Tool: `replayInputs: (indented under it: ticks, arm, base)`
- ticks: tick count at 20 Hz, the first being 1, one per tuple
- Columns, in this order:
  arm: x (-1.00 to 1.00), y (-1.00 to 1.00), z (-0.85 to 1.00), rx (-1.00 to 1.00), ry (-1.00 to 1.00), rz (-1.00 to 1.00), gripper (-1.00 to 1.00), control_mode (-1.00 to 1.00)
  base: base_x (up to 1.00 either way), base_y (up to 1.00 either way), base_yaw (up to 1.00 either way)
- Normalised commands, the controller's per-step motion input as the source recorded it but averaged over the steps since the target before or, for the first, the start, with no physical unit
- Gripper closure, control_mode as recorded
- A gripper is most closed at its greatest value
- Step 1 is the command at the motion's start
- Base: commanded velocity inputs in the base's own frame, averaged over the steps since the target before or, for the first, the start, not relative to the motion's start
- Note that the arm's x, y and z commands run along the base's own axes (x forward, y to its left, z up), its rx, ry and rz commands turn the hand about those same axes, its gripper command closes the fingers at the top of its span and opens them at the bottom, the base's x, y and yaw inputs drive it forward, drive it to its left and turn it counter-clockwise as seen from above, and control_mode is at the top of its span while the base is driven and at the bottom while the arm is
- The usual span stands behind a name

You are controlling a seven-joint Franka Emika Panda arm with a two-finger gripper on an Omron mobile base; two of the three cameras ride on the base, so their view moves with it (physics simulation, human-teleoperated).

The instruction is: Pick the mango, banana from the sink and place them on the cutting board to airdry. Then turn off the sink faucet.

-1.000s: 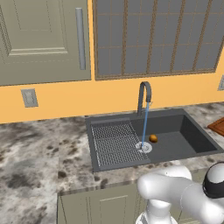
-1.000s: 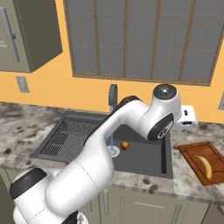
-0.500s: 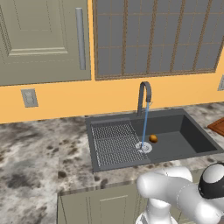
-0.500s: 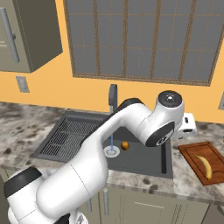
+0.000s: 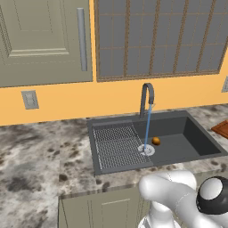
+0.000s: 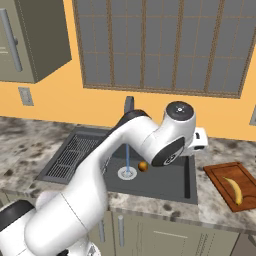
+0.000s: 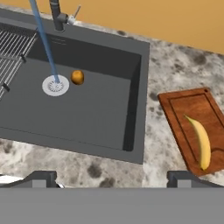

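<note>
Wooden cutting board [image 7: 192, 127] cut off (right edge); banana [image 7: 199, 141] atop.

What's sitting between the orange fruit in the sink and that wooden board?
Nothing loose: bare sink floor, its right wall, then speckled counter, seen in the hand view between mango and cutting board.

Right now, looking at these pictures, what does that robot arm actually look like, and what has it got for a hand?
The arm is glossy white, built of thick rounded tube-like segments. Its joints show dark grey bands, and one ends in a round dark cap with a pale centre. No loose cables show. The gripper has two small dark grey finger tips, blocky and flat-topped.
</note>
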Motion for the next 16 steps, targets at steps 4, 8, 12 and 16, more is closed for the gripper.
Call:
replayInputs:
  ticks: [4, 8, 12, 16]
  arm:
    - [0.0, 0.59, 0.13, 0.0, 0.0, -0.03, -1.0, -1.0]
    - [0.0, 0.72, -0.04, 0.02, -0.1, -0.16, -1.0, -1.0]
    - [0.0, 0.67, -0.14, 0.02, -0.12, -0.35, -1.0, -1.0]
    - [0.0, 0.46, -0.07, 0.05, -0.04, -0.39, -1.0, -1.0]
  base:
    - [0.0, 0.0, 0.0]
    - [0.0, 0.0, 0.0]
    - [0.0, 0.0, 0.0]
    - [0.0, 0.0, 0.0]
